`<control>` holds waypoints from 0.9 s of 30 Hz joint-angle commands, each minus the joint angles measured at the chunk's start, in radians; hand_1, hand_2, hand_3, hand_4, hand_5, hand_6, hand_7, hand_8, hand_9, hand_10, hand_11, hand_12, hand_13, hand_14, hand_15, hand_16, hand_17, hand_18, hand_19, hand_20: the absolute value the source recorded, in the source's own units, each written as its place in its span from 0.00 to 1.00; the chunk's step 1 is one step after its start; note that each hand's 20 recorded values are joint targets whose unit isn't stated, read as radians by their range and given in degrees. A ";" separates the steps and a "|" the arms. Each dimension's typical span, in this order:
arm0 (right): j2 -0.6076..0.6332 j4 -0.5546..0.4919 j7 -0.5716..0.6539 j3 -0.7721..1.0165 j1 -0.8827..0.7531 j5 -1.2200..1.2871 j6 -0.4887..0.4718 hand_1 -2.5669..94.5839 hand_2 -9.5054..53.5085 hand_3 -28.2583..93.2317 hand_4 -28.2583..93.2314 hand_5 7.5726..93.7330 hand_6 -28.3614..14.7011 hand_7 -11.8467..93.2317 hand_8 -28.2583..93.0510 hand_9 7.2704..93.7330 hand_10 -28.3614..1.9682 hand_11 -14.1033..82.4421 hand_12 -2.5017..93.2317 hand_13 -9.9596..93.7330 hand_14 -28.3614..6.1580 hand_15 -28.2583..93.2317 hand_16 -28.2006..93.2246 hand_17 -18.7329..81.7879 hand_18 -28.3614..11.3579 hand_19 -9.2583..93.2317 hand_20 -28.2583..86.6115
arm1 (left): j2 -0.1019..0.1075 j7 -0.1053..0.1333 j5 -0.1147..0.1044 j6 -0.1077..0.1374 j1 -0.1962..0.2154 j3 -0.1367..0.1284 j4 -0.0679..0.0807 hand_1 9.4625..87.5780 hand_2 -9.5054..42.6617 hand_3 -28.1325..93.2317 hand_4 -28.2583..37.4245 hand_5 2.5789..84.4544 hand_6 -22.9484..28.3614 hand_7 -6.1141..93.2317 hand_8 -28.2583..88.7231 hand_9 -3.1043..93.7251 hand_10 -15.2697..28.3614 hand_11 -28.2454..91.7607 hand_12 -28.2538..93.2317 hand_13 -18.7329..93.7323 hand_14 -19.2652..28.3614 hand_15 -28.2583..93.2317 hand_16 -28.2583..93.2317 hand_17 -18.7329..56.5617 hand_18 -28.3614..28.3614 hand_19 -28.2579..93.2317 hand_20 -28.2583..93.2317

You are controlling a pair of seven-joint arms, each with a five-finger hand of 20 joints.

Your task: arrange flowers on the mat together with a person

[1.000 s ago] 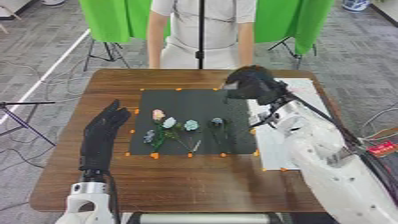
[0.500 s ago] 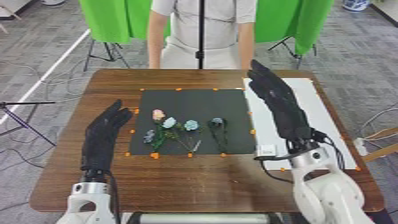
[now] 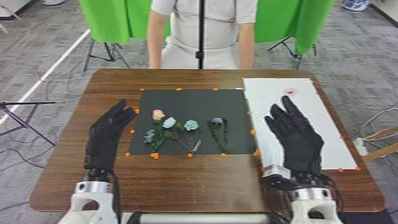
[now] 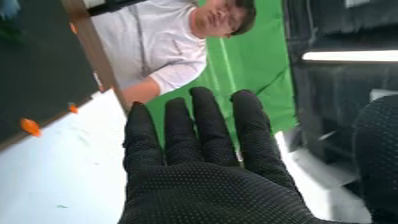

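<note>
Judging by the layout, the step in hand is taken to be the adding of one more flower to the set on the dark mat [image 3: 231, 100], with nothing yet grasped for it. The pale pink bloom [image 3: 290, 91] is seen on the white sheet [image 3: 318, 117], at two o'clock from the mat's centre and just beyond the right hand [image 3: 300, 145]; its stem cannot be made out. For the next move, that hand would need to be lowered and closed lightly round the flower, which could be crushed or pushed away if met by stiff fingertips. The right hand is held at four o'clock, its fingers straight and slightly apart, with nothing clamped. The left hand [image 3: 107, 140] is held near nine o'clock, its fingers half bent and close together. Six flowers are counted in all: one on the sheet and five on the mat, namely a peach one [image 3: 158, 114] at ten o'clock, a white one [image 3: 169, 122] at nine, a blue one [image 3: 148, 135] at eight, a light blue one [image 3: 191, 125] near the centre and a dusky one [image 3: 217, 121] at three. One mat, one sheet and two hands are also counted.
</note>
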 commanded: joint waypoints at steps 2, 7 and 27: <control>0.000 -0.006 -0.012 0.015 0.006 -0.015 -0.012 0.08 0.22 0.88 0.06 0.28 0.63 0.21 0.15 0.33 0.48 0.18 0.11 0.34 0.56 0.28 0.31 0.33 0.42 0.11 0.45 | -0.003 0.003 0.001 -0.004 0.010 0.003 0.007 0.21 0.04 0.78 0.15 0.50 0.53 0.13 0.20 0.47 0.63 0.35 0.37 0.49 0.72 0.32 0.26 0.36 0.65 0.25 0.39; 0.003 -0.007 -0.007 0.013 0.004 -0.009 -0.008 0.08 0.22 0.88 0.06 0.29 0.63 0.21 0.15 0.33 0.48 0.18 0.11 0.34 0.56 0.29 0.31 0.34 0.42 0.11 0.45 | -0.009 0.003 0.000 -0.004 0.013 0.003 0.005 0.21 0.04 0.78 0.15 0.50 0.53 0.13 0.20 0.47 0.63 0.35 0.37 0.49 0.72 0.32 0.26 0.36 0.65 0.25 0.39; -0.003 -0.004 0.002 0.018 0.000 -0.013 -0.035 0.08 0.23 0.88 0.06 0.33 0.63 0.22 0.15 0.37 0.46 0.18 0.12 0.37 0.53 0.31 0.30 0.34 0.41 0.11 0.45 | -0.016 -0.001 -0.007 -0.002 0.019 -0.004 0.004 0.21 0.04 0.78 0.15 0.50 0.52 0.13 0.19 0.47 0.63 0.35 0.37 0.49 0.72 0.32 0.26 0.35 0.65 0.25 0.39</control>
